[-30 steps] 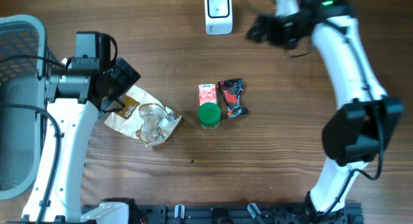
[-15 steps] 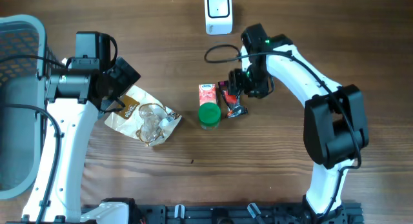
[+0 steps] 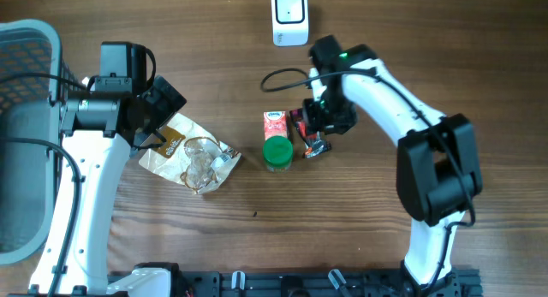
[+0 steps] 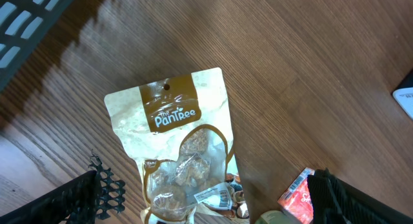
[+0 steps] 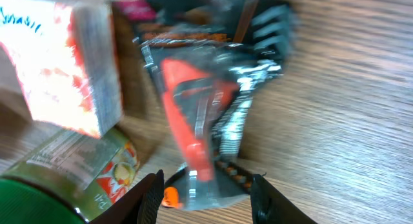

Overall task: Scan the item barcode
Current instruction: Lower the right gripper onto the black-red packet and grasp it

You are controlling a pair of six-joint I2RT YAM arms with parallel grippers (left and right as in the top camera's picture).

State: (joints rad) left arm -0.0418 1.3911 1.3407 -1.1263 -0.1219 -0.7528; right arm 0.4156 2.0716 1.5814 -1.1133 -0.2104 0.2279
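A black and red foil packet (image 3: 313,145) lies mid-table beside a red carton (image 3: 274,123) and a green-lidded jar (image 3: 276,151). My right gripper (image 3: 324,117) is down over the packet. In the right wrist view its fingers straddle the packet's (image 5: 200,114) lower end, partly closed, with a gap still showing on the right side (image 5: 206,198). The white scanner (image 3: 289,16) stands at the back edge. My left gripper (image 4: 213,198) hangs wide open above a PanTree snack bag (image 4: 184,146), holding nothing.
A grey mesh basket (image 3: 26,57) sits at the far left. The snack bag (image 3: 190,153) lies left of the jar. The carton (image 5: 71,62) and jar (image 5: 64,179) crowd the packet's left side; bare wood lies to its right.
The right arm swung from the back right near the scanner down onto the packet, and its jaws narrowed around it. The left arm has not moved.
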